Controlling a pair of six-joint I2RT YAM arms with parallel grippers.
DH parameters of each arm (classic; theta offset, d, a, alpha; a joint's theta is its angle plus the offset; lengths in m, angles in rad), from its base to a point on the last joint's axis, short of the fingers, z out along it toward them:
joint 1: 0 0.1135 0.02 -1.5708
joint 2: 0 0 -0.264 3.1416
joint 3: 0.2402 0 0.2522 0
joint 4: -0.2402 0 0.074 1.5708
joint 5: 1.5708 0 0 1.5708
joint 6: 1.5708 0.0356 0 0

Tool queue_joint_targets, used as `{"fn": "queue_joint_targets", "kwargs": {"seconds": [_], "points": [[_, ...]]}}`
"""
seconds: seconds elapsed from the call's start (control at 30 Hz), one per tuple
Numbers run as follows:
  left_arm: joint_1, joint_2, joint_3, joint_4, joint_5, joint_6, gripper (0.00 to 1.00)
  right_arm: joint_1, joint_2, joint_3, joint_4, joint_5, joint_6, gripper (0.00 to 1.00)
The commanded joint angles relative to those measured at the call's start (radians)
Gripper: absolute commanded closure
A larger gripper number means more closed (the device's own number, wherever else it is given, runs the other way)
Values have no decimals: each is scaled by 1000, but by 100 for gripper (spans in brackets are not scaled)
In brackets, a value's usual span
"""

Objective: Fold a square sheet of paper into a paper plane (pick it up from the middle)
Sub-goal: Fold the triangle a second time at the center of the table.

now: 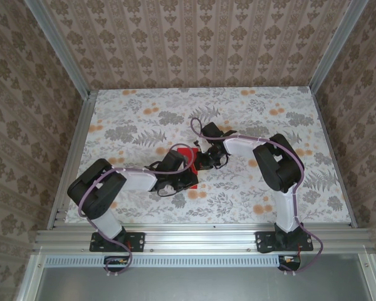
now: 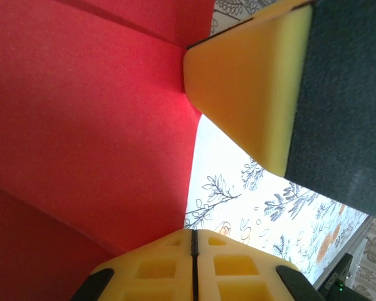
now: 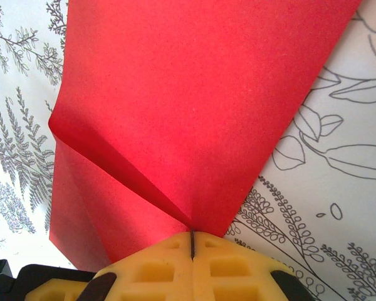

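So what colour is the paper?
The paper is plain bright red, clearest in the right wrist view.

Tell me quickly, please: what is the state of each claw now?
Left claw: closed, pinching the red paper sheet.
Right claw: closed, pinching the same sheet.

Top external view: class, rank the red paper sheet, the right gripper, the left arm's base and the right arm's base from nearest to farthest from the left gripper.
From the left gripper:
1. red paper sheet, in its grip, mid-table.
2. right gripper, just right, pinching the same sheet.
3. left arm's base, near edge, left.
4. right arm's base, near edge, right.
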Motion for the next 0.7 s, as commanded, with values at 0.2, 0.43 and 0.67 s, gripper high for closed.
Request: {"fn": "queue_joint_targets", "kwargs": {"seconds": [0.2,0.43,0.67], "points": [[-10,34,15,-36,-27,-3,90,6,71,-21,-44,55,8,94],[-16,35,20,-97,-53,-2,92,6,50,-6,-49,29,30,91],[-16,39,2,-122,-61,-18,97,5,-60,58,-67,45,68,75]]}}
